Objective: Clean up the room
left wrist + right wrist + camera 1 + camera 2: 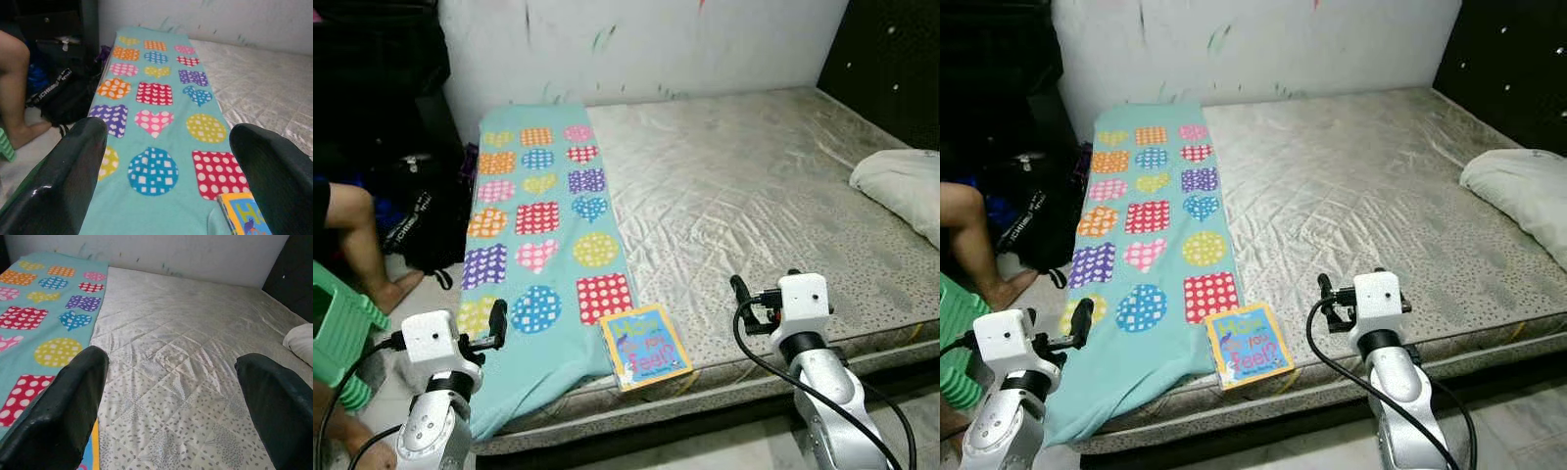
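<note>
Both arms hover at the bed's near edge, left gripper [496, 321] and right gripper [740, 292] spread wide, empty, probably readying a pick. Between them lies a picture book [646, 346]; beyond, patterned blanket [540, 211], mattress [734, 186], pillow [904, 186].

We can read one title clearly: the small picture book [647, 346] lying at the near edge of the bed [754, 196], just beside the turquoise blanket [533, 245], carries the words "How do you feel?" in large coloured letters on its blue, yellow-bordered cover. On the black bag [421, 220] on the floor by the bed we see a strip of white lettering, too small for us to make out.
</note>
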Robot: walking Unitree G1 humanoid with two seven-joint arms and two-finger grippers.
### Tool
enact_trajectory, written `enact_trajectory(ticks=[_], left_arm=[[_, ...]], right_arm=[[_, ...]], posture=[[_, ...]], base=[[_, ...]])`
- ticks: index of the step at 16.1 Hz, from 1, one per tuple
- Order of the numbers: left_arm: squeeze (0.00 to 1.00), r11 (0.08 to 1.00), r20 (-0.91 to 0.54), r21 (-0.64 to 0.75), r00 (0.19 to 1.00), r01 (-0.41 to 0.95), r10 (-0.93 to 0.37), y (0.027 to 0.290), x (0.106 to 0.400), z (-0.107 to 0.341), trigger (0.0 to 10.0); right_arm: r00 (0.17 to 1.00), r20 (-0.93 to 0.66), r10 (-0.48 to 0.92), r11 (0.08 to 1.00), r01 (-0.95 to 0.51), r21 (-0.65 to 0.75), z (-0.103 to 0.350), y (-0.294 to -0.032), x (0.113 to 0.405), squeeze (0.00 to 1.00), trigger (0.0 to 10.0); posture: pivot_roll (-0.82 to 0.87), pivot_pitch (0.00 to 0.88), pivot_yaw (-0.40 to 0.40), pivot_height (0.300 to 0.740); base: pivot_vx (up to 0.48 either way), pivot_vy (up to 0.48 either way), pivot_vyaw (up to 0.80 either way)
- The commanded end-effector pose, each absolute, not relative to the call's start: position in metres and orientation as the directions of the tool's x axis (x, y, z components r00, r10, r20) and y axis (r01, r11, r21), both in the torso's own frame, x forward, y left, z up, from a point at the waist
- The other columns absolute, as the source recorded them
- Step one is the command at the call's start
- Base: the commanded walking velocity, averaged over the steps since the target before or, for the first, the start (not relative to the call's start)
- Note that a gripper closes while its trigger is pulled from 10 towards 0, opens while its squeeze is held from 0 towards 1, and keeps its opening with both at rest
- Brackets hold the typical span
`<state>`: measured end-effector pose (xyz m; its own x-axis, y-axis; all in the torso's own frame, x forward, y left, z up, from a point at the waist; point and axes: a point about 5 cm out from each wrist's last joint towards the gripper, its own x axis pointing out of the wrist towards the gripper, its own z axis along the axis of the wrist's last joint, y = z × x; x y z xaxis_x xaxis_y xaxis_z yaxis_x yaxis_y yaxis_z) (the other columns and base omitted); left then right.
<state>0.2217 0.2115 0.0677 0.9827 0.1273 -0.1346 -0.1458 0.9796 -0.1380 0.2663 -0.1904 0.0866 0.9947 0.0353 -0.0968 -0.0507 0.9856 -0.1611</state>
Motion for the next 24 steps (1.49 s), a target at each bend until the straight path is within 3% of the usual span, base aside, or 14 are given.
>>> enact_trajectory(ticks=[1, 24], left_arm=[[0.0, 0.979, -0.125, -0.138, 0.983, -0.153, 0.136, 0.2136, 0.2223, 0.0708, 10.0], [0.0, 0.971, -0.136, -0.151, 0.977, -0.184, 0.164, 0.2145, 0.2214, 0.0696, 10.0]], right_arm=[[0.995, -0.091, 0.043, 0.986, -0.057, -0.158, 0.0892, -0.1895, 0.268, 0.0, 10.0], [0.992, -0.08, 0.098, 0.979, -0.11, -0.169, 0.0912, -0.1818, 0.2713, 0.0, 10.0]], posture=[[-0.1, 0.0, -0.01, 0.68], [-0.1, 0.0, -0.016, 0.68]], base=[[0.0, 0.0, 0.0], [0.0, 0.0, 0.0]])
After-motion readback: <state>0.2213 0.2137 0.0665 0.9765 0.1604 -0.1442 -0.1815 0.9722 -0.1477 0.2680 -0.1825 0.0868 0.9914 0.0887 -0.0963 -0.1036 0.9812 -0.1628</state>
